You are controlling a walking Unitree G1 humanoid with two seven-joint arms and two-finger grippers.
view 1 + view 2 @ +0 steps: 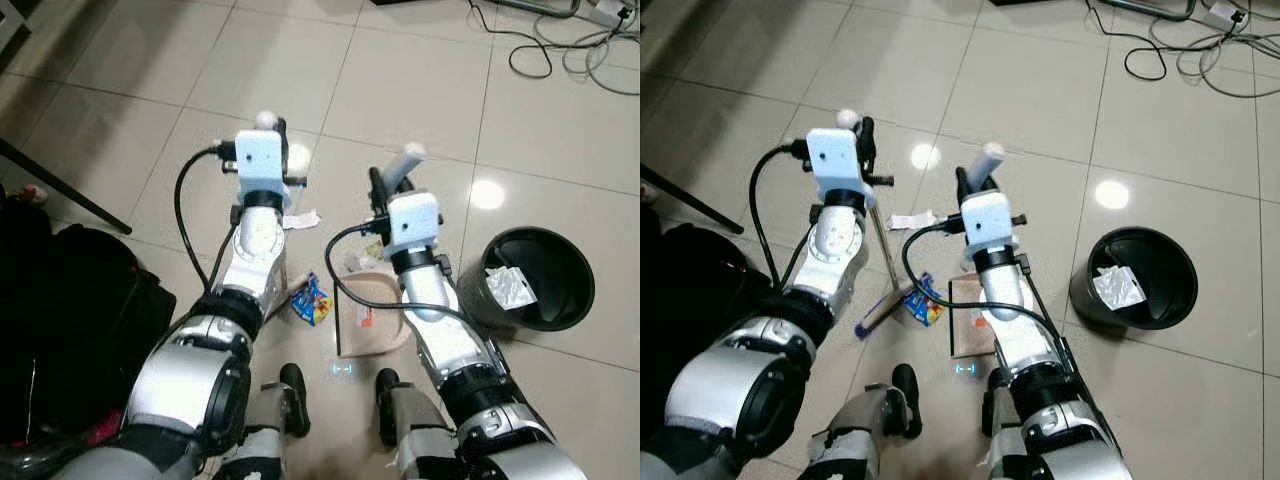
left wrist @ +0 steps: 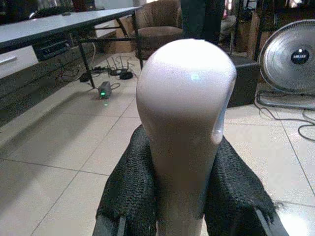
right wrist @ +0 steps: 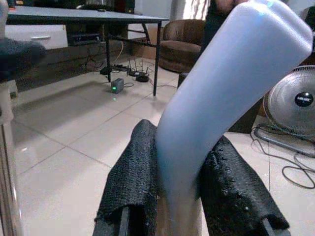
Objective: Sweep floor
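Beige, the dustpan [image 1: 375,315] lay on the tiled floor [image 1: 420,90] at the robot's feet, its handle [image 3: 226,93] clamped in the right gripper [image 1: 385,190]. Beside it a blue wrapper [image 1: 924,300] lay against the broom head [image 1: 880,312]; the left gripper [image 1: 862,135] was closed on the broom's knob [image 2: 184,123]. Further out lay white paper [image 1: 910,220], and a black bin [image 1: 535,280]. Gathering looked underway; next, presumably, pushing the wrapper onto the pan.

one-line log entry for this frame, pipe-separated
left gripper: shut on broom handle | right gripper: shut on dustpan handle | snack wrapper: on floor by dustpan
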